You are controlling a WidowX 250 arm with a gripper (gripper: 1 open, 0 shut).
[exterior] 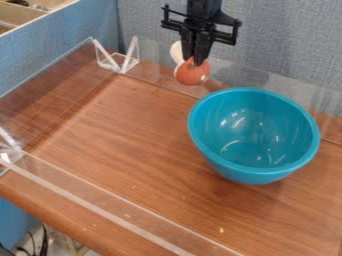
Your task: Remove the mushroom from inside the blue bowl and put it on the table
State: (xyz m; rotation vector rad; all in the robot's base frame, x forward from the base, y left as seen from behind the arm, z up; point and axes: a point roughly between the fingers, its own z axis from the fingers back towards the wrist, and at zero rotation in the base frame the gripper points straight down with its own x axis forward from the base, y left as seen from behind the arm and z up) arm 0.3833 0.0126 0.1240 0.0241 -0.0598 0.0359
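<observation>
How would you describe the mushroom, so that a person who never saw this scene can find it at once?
Start at the round, glossy turquoise-blue plastic bowl on the reddish-brown wooden table. Look past its far left rim, toward the back wall, to the black pincer pointing straight down. The small toy mushroom with an orange-brown cap is clamped in its tips; it is the only small rounded thing there, and it is outside the bowl.

Black claw (195, 62): slim dark fingers, black crossbar bracket above with small side tabs
</observation>
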